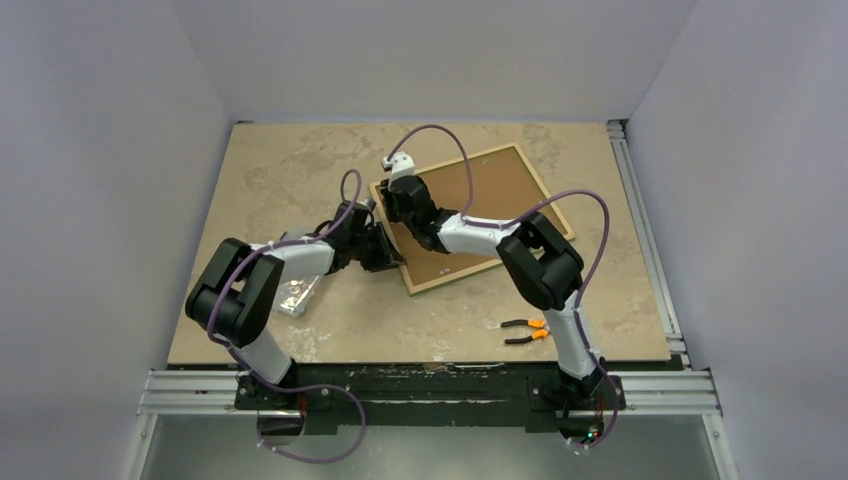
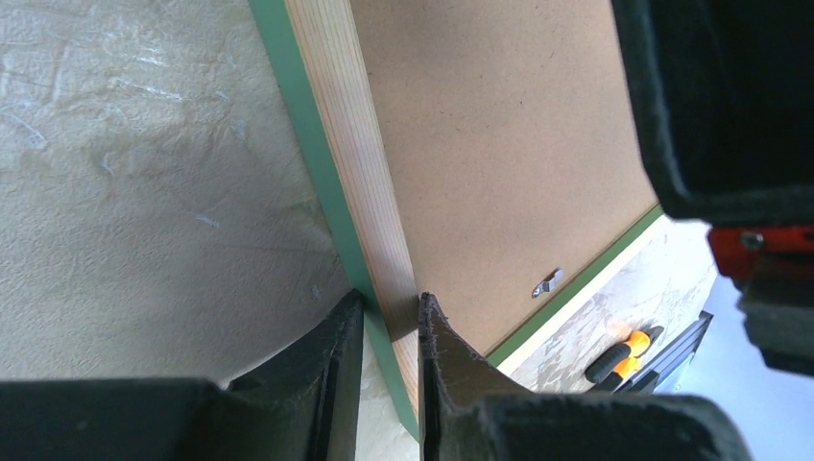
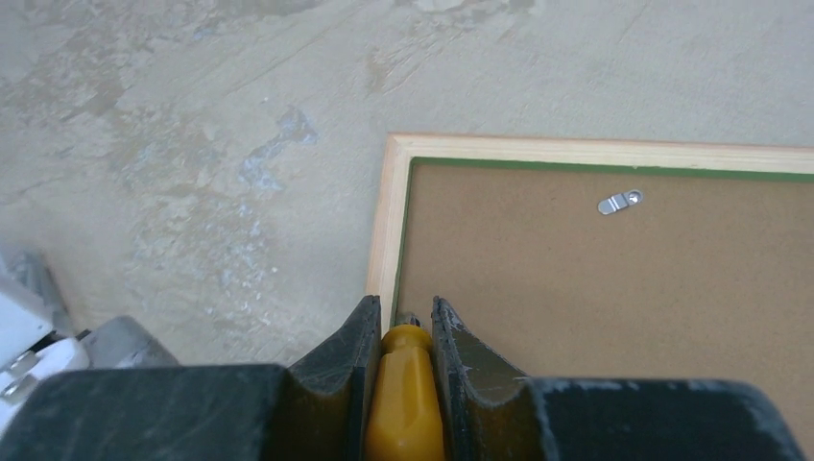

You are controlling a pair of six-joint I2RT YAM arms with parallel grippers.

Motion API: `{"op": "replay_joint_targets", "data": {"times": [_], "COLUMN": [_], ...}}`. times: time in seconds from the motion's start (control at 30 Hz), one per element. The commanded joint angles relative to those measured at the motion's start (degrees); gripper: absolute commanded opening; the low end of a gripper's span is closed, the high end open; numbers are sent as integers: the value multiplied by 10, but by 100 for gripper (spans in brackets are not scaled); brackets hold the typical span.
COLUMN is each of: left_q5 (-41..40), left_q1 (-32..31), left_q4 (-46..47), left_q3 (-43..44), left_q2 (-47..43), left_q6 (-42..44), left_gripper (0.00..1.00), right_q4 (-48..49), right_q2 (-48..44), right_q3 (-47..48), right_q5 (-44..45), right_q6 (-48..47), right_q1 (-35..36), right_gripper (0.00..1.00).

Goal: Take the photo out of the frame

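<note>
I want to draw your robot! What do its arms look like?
Both the left arm and right arm have chunky black joints with smooth white tubes between them. Thin purple cables loop along each arm. The jaws are black and wedge-shaped, with rough inner faces.

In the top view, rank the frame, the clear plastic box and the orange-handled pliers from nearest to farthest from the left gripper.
1. Nearest, the frame: the left gripper is clamped on its left edge.
2. Next, the clear plastic box: apart from the gripper, to its near left.
3. Farthest, the orange-handled pliers: off to the near right, on the other side of the frame's near corner.
</note>
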Motion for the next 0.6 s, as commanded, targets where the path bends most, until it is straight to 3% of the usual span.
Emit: {"op": "replay_joint_targets", "data": {"times": [0.0, 0.17, 0.57], "left_q5": [-24, -21, -17], "left_q1": [-2, -1, 0], "left_q4": [-14, -17, -18], "left_q3": [-21, -15, -11], "left_q2": [30, 38, 40], "left_q6": [20, 20, 19], "left_gripper": [0, 0, 0], "right_q4": [-24, -40, -26], "right_q2": [15, 8, -60], "right_q3": [15, 13, 3], "right_q5": [87, 100, -40], "right_q6": [-29, -32, 5], "right_q1": [-1, -1, -9], "right_gripper": [0, 0, 0]}}
